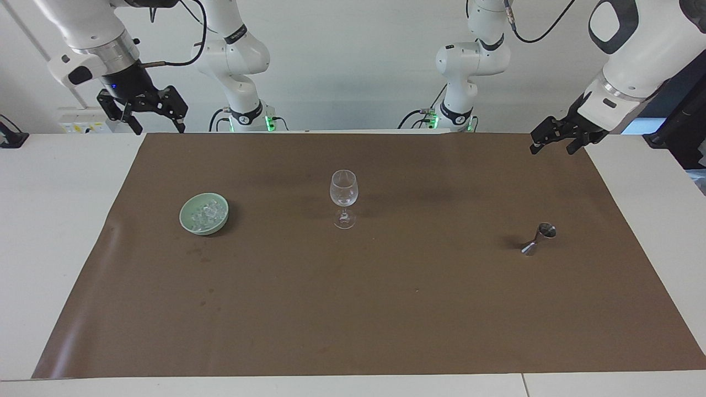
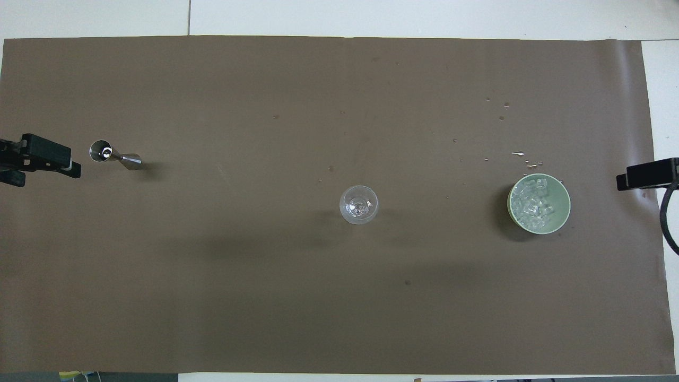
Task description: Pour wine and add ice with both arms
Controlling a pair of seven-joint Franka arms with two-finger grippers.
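A clear wine glass (image 1: 343, 198) stands upright mid-mat; it also shows in the overhead view (image 2: 359, 204). A pale green bowl (image 1: 187, 220) holds several clear ice cubes (image 1: 205, 212) toward the right arm's end, and both show from above: bowl (image 2: 563, 215), ice (image 2: 533, 204). A small metal jigger (image 1: 539, 238) (image 2: 114, 155) stands toward the left arm's end. My left gripper (image 1: 551, 149) (image 2: 40, 162) hangs open and empty over the mat's edge at its end. My right gripper (image 1: 158, 128) (image 2: 644, 178) hangs open and empty over the mat's edge at the other end.
A brown mat (image 1: 353, 309) covers most of the white table (image 1: 55, 220). Small water drops (image 2: 522, 156) lie on the mat just farther from the robots than the bowl.
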